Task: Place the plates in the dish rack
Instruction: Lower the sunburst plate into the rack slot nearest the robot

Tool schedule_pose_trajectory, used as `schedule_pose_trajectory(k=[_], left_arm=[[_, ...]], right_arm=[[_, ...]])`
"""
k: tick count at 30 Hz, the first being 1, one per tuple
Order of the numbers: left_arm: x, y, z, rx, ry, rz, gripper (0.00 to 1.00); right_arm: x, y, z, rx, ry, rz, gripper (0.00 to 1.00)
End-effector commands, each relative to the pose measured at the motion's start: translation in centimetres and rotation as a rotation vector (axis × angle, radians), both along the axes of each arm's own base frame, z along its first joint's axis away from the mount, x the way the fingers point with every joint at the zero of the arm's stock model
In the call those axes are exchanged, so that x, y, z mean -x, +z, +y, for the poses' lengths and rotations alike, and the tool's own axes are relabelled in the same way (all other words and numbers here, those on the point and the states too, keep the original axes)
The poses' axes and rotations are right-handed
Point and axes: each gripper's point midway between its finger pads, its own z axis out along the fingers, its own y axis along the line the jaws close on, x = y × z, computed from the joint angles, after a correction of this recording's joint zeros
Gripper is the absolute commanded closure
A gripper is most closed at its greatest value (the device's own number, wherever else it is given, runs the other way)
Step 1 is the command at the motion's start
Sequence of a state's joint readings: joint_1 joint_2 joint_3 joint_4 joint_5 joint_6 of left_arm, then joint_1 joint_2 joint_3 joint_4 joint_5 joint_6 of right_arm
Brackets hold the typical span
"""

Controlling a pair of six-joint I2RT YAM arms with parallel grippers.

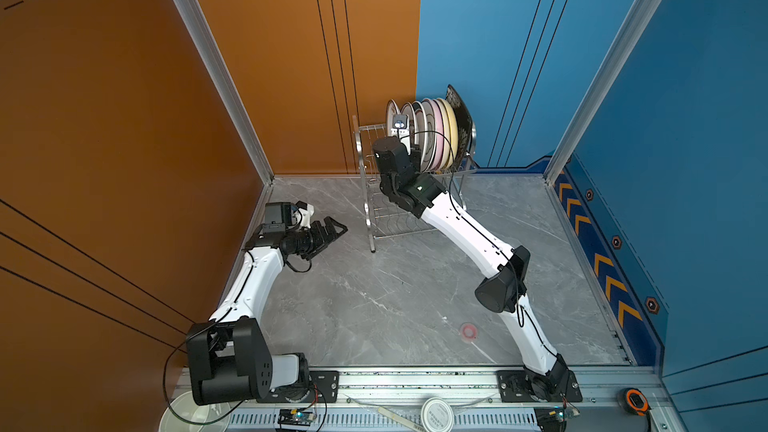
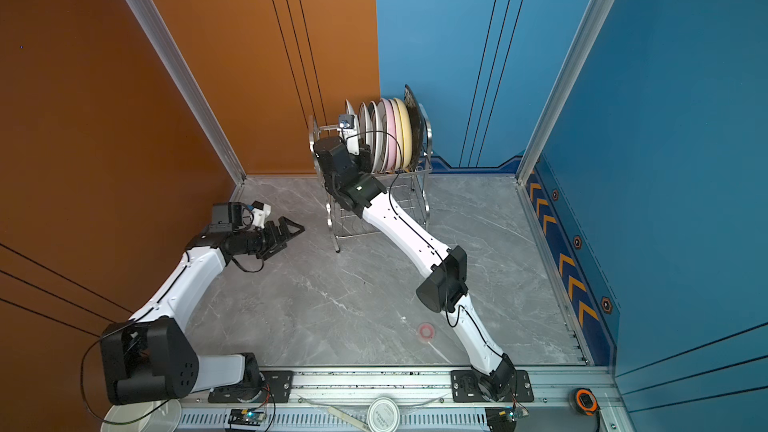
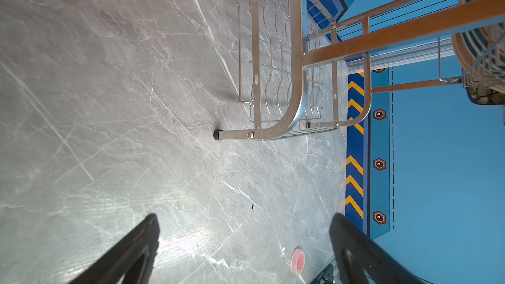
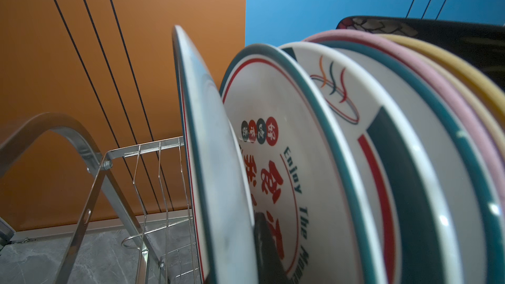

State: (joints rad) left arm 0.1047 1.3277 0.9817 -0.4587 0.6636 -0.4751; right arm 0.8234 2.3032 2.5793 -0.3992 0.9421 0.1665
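Plates (image 1: pixel 432 135) stand on edge in a close row across the upper tier of the dish rack (image 1: pixel 368 209), which we see at the back of the grey marble table (image 1: pixel 395 292), where the orange wall meets the blue. At the far end is a black floral plate (image 1: pixel 461 112), then a cream-yellow plate (image 1: pixel 449 126), a pink plate (image 1: pixel 434 128) and white ones with teal rims and red print. The end plate (image 4: pixel 207 159), teal-rimmed and nearly upright, stands slightly apart from its neighbour, beside the divider prongs (image 4: pixel 161 176). The right gripper (image 4: pixel 240 244) is clamped on this plate's rim; we make out one dark finger (image 4: pixel 263 241) against its face, the other hidden behind it. The left gripper (image 1: pixel 330 231) hangs low over the table, well to the left of the rack, jaws wide apart and empty. A small pink ring (image 1: pixel 468 331) lies near the table's front edge; a round white lid (image 1: pixel 436 413) and an orange tape measure (image 1: pixel 636 401) sit on the front rail.
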Motion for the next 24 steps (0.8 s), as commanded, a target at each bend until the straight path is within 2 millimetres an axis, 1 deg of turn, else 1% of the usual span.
schedule_pose_trajectory(k=[1, 7, 15, 24], left_arm=[[-0.3, 0.4, 0.0, 0.018, -0.007, -0.019, 0.02], [-0.2, 0.4, 0.0, 0.016, -0.005, -0.020, 0.02], [0.0, 0.5, 0.1, 0.015, 0.002, -0.023, 0.02], [0.0, 1.0, 0.4, 0.006, 0.021, -0.034, 0.02]], right_arm=[[-0.1, 0.3, -0.1, -0.024, 0.009, 0.001, 0.96], [0.3, 0.9, -0.1, -0.012, 0.022, 0.000, 0.81], [1.2, 1.8, 0.1, 0.008, 0.037, 0.000, 0.68], [2.9, 3.6, 0.1, 0.027, 0.063, -0.006, 0.53]])
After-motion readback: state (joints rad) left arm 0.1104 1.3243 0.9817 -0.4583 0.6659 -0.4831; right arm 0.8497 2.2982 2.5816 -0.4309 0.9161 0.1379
